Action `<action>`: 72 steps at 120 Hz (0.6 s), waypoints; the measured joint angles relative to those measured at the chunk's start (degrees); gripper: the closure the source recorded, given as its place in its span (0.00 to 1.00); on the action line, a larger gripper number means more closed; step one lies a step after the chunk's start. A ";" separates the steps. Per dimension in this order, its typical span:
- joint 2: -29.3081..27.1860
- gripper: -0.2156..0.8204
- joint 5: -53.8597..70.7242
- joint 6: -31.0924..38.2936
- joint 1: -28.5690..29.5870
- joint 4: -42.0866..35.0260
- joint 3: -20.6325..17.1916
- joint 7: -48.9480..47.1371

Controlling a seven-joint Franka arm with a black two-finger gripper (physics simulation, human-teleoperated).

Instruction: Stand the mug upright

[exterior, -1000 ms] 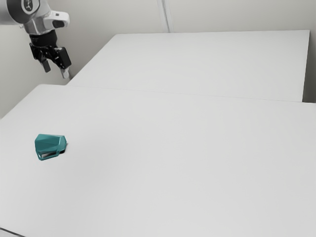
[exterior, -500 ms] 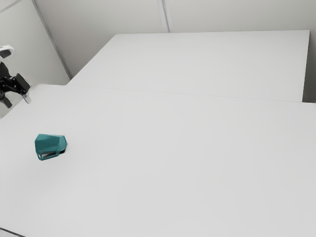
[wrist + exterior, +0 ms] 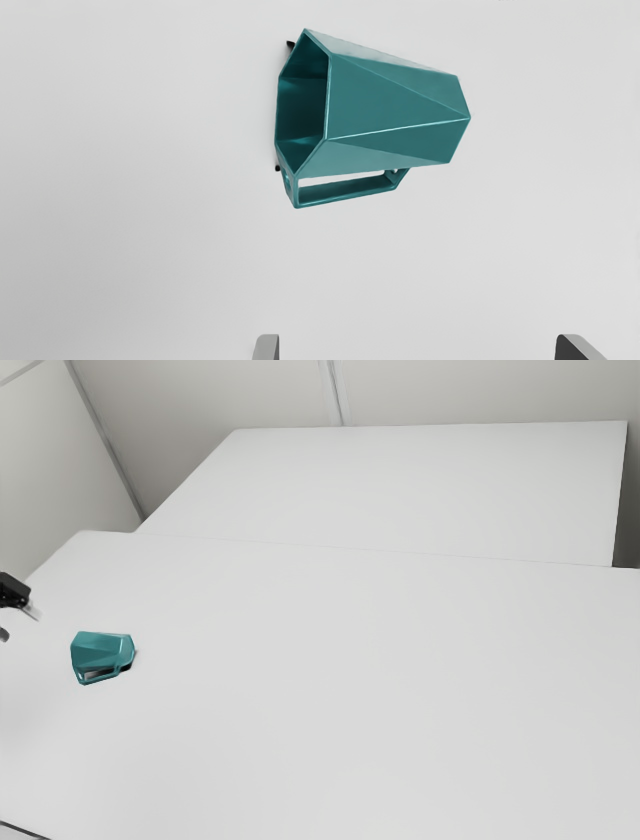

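Mug (image 3: 98,650) lies on its side on our plain white table (image 3: 350,690), near our gripper (image 3: 19,624), whose fingers stand wide apart. Beyond the table we see another white surface (image 3: 420,490), then a pale grey wall (image 3: 480,390) with a narrow strip (image 3: 334,390) running up it.

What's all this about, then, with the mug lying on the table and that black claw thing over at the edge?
A robot is at work here, and its job is to set the teal mug upright. The mug lies on its side on the white table, with its handle on the side toward the robot's gripper. The gripper is open and its fingers are clear of the mug, so nothing is being held and the mug is not upright yet.
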 joint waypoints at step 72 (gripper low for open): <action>13.38 0.21 -14.75 -0.86 8.53 4.47 -3.14 19.96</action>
